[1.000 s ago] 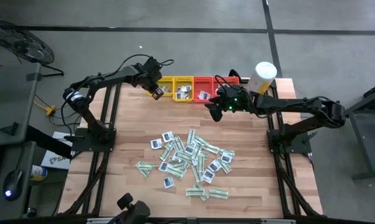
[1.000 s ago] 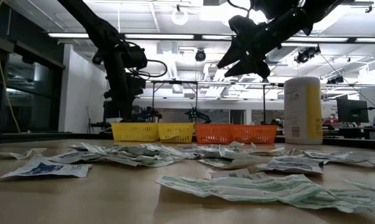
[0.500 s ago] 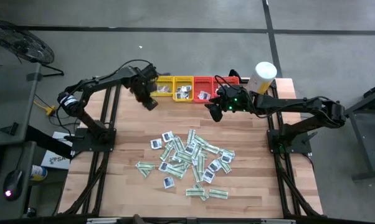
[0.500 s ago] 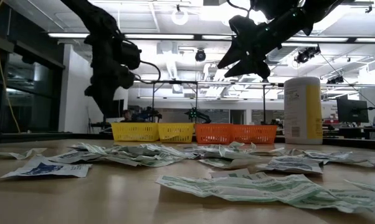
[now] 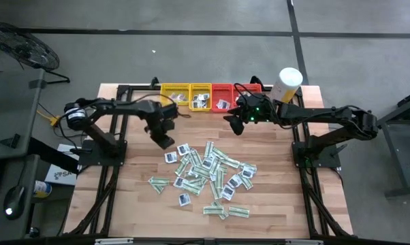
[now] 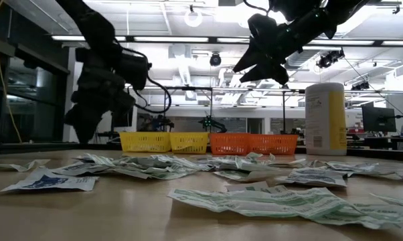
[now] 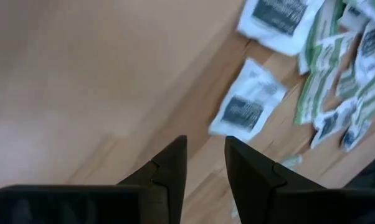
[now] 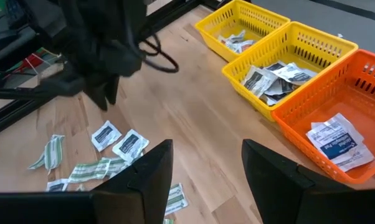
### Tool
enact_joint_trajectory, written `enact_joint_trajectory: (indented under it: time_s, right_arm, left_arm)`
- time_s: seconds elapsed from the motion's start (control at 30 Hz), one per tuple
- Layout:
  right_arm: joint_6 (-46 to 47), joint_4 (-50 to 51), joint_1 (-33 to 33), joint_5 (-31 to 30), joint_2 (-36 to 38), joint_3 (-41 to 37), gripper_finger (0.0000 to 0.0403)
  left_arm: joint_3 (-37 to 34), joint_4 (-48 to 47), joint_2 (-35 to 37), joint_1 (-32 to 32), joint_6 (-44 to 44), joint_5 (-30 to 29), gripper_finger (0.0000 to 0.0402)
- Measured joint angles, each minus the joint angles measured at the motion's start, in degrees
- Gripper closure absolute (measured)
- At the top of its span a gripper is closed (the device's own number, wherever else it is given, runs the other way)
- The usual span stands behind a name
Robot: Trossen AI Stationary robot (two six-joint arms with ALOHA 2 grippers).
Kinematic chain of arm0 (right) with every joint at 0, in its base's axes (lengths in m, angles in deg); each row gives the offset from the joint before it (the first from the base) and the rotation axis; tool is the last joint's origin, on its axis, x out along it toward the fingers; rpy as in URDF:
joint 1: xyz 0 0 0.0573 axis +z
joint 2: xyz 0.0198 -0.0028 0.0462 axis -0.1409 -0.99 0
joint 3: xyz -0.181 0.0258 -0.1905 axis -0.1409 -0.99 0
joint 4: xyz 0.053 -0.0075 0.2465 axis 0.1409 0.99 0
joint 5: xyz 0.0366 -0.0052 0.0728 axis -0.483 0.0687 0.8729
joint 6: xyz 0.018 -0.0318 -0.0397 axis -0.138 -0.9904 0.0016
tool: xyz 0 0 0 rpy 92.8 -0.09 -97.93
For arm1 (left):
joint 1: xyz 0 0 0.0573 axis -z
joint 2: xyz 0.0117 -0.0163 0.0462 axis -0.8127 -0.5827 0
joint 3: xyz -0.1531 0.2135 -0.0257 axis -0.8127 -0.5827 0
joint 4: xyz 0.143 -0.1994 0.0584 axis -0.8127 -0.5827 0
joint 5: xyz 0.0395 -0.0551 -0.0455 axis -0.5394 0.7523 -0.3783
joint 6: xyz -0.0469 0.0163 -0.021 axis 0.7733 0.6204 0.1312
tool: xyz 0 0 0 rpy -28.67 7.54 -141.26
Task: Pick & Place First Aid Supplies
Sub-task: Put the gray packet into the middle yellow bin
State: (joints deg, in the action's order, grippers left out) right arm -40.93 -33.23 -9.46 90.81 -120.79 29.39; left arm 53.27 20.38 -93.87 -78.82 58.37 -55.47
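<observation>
The first aid supplies point(image 5: 206, 174) lie in a loose pile on the wooden table's middle: narrow white-and-green strips and small white squares with dark centres. My left gripper point(image 5: 165, 141) hangs above the bare wood just left of the pile's far left corner, pointing steeply down. Its fingers point(image 7: 205, 142) stand open by a narrow gap with nothing between them, and a white square packet point(image 7: 243, 107) lies just ahead. My right gripper point(image 5: 233, 123) hovers open and empty above the table, near the red trays point(image 5: 223, 96).
Two yellow trays point(image 5: 174, 93) point(image 5: 200, 96) and two red trays stand in a row at the table's far edge, each with a few packets inside. A tall white-and-yellow canister point(image 5: 289, 83) stands at the far right. Bare wood lies left of the pile.
My left gripper has come away from above the yellow trays, swinging toward the table's near edge and down, and now hangs low beside the pile's far left corner. My right arm has kept still.
</observation>
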Motion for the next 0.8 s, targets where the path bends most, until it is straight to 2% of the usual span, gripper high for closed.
enact_joint_trajectory:
  time_s: [0.23,0.53,0.8]
  right_arm:
    - [-0.8,0.1,0.0,1.6,0.0,0.0,0.0218]
    - [-1.3,0.2,0.0,3.4,0.0,0.0,0.0218]
    - [-1.3,0.4,0.0,3.6,0.0,0.0,0.0217]
  left_arm:
    - [-6.8,11.9,1.9,4.9,11.5,0.2,0.0287]
    - [-12.0,17.6,2.3,6.1,17.3,1.1,0.023]
    - [-12.5,21.5,2.1,6.2,20.1,3.6,0.0241]
